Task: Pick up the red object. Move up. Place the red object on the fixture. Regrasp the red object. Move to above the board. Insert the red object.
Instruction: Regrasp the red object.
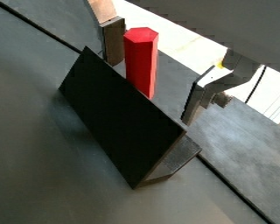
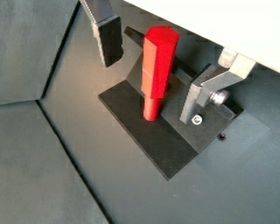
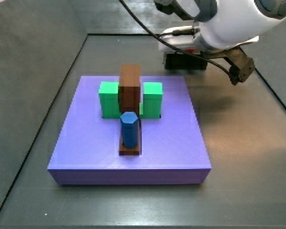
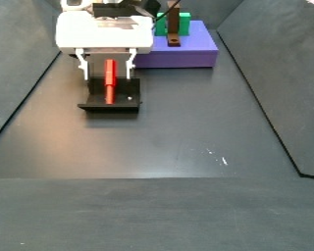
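A dark grey worktop (image 4: 186, 176) with low dark walls fills our views. At about twelve o'clock in a side view sits the board (image 4: 186, 51), a flat purple slab carrying green blocks (image 3: 111, 98), a brown bar (image 3: 131, 89) and a blue hexagonal peg (image 3: 130, 128). Close beside the board, toward nine o'clock in the same side view, stands the fixture (image 4: 110, 100), a small dark bracket on a base plate.

The red object (image 4: 109, 80), a slim bright red peg, stands upright on the fixture, leaning against its dark wall as both wrist views show it. Our gripper (image 4: 103, 71) hangs directly over the fixture. Its fingers (image 2: 108, 39) are spread open, one on each side of the peg, with clear gaps between the pads and the red surface, so nothing is gripped.

We judge the peg to be light, rigid and smooth-sided, so it could slip or tip if pinched off-centre. The best hold looks to be on its upper half (image 1: 139, 48), above the fixture wall, with the flat pads squarely on opposite faces. We judge this to be the regrasp step, with insertion into the board not yet done.
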### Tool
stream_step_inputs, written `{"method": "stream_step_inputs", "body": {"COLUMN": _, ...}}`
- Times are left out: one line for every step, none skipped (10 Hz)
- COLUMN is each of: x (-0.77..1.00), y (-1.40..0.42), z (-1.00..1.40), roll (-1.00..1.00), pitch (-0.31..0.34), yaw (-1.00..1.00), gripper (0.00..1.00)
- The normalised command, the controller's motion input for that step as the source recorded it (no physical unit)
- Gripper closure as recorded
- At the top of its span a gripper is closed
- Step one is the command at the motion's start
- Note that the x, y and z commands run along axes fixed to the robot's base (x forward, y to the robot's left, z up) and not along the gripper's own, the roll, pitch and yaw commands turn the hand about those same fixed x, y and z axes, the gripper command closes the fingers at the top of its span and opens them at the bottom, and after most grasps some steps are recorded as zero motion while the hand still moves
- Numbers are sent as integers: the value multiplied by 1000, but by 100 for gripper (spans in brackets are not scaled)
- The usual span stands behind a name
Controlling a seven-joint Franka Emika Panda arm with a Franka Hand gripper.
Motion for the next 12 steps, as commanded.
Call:
{"method": "stream_step_inputs", "body": {"x": -9, "y": -106, "z": 0, "roll": 71, "pitch": 0, "yaw": 0, "gripper": 0}}
{"method": "stream_step_inputs", "body": {"x": 0, "y": -151, "z": 0, "roll": 120, "pitch": 0, "yaw": 0, "gripper": 0}}
{"method": "stream_step_inputs", "body": {"x": 0, "y": -157, "z": 0, "roll": 83, "pitch": 0, "yaw": 0, "gripper": 0}}
{"method": "stream_step_inputs", "body": {"x": 0, "y": -151, "z": 17, "roll": 49, "pitch": 0, "yaw": 0, "gripper": 0}}
{"method": "stream_step_inputs", "body": {"x": 0, "y": -169, "z": 3, "roll": 51, "pitch": 0, "yaw": 0, "gripper": 0}}
{"method": "stream_step_inputs", "body": {"x": 0, "y": -191, "z": 6, "roll": 49, "pitch": 0, "yaw": 0, "gripper": 0}}
{"method": "stream_step_inputs", "body": {"x": 0, "y": -243, "z": 17, "roll": 89, "pitch": 0, "yaw": 14, "gripper": 0}}
{"method": "stream_step_inputs", "body": {"x": 0, "y": -131, "z": 0, "roll": 91, "pitch": 0, "yaw": 0, "gripper": 0}}
{"method": "stream_step_inputs", "body": {"x": 0, "y": 0, "z": 0, "roll": 0, "pitch": 0, "yaw": 0, "gripper": 0}}
{"method": "stream_step_inputs", "body": {"x": 0, "y": 0, "z": 0, "roll": 0, "pitch": 0, "yaw": 0, "gripper": 100}}
{"method": "stream_step_inputs", "body": {"x": 0, "y": 0, "z": 0, "roll": 0, "pitch": 0, "yaw": 0, "gripper": 100}}
{"method": "stream_step_inputs", "body": {"x": 0, "y": 0, "z": 0, "roll": 0, "pitch": 0, "yaw": 0, "gripper": 100}}
